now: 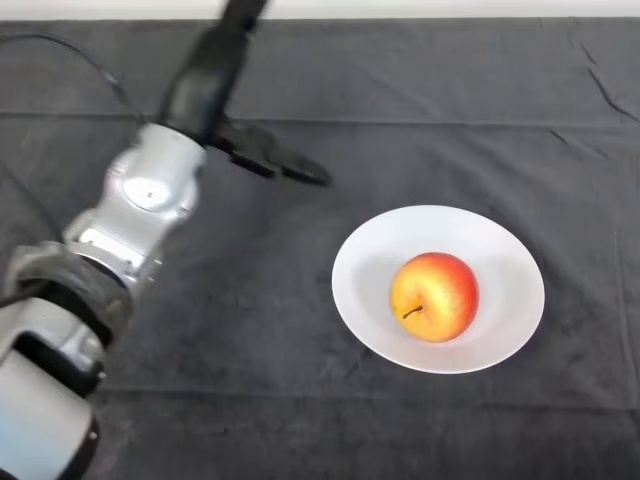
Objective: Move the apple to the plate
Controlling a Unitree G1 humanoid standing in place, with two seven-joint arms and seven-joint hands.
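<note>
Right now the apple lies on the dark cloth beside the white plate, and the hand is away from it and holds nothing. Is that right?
Not quite. In the head view the apple lies on the white plate, not on the dark cloth beside it. The rest is right: the hand is away from it and holds nothing.

Apple [434, 296] rests inside white plate [365, 270]; left hand [225, 85] held well apart over the surface [450, 110], fingers extended, empty.
</note>
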